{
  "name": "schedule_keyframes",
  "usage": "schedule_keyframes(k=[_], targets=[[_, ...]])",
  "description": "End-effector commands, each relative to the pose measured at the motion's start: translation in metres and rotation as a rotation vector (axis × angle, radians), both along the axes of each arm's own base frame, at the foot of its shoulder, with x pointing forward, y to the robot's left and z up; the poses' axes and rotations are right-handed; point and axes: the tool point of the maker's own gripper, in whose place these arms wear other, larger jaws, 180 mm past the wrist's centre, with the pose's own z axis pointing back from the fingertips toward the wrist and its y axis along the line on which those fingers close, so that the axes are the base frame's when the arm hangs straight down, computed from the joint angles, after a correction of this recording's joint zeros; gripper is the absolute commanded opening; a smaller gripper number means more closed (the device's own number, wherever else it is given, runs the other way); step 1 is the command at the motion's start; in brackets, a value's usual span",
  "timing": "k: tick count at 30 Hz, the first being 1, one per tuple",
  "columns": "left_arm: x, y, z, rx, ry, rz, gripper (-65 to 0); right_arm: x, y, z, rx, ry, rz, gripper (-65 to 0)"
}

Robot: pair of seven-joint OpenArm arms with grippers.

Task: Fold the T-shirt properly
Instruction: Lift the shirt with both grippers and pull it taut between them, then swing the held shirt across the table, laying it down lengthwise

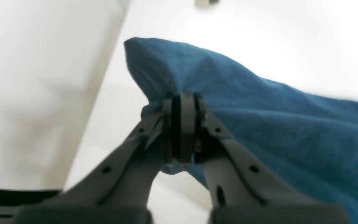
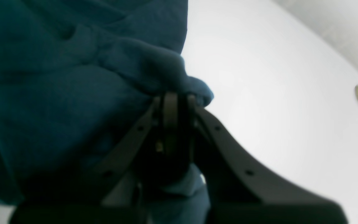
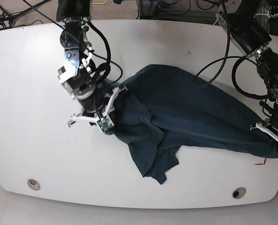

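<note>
Near edge: T-shirt (image 3: 176, 117) dark navy-teal, rumpled, stretched across table (image 3: 26, 93) — left gripper (image 1: 183, 102) & right gripper (image 2: 174, 99) both clamped on cloth.

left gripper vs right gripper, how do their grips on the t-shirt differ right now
The left gripper pinches the T-shirt at its far edge near the table's side rim; the right gripper pinches a bunched fold nearer the table's middle. Cloth stretches fairly taut from the left gripper, while by the right gripper it hangs crumpled, a flap trailing forward. Both are shut on the cloth.
</note>
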Motion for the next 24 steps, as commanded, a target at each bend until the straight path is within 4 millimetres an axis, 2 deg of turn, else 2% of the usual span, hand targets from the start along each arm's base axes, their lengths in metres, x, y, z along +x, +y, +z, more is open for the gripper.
schedule_keyframes(k=[1, 6, 10, 24], targets=[[0.01, 0.002, 0.043, 0.029, -0.123, -0.002, -64.7, 0.022, -0.011, 0.039, 0.0, -0.124, -0.023, -64.0], [0.013, -0.003, 0.06, 0.028, -0.17, -0.009, -64.8, 0.034, -0.017, 0.06, -0.021, -0.179, -0.024, -63.9], [0.012, -0.007, 0.06, 0.034, -0.167, -0.017, -64.8, 0.033, -0.017, 0.069, -0.035, -0.203, -0.018, -64.2], [0.024, -0.011, 0.085, 0.03, -0.234, -0.025, -64.9, 0.049, -0.035, 0.092, -0.085, -0.25, -0.046, -64.1]])
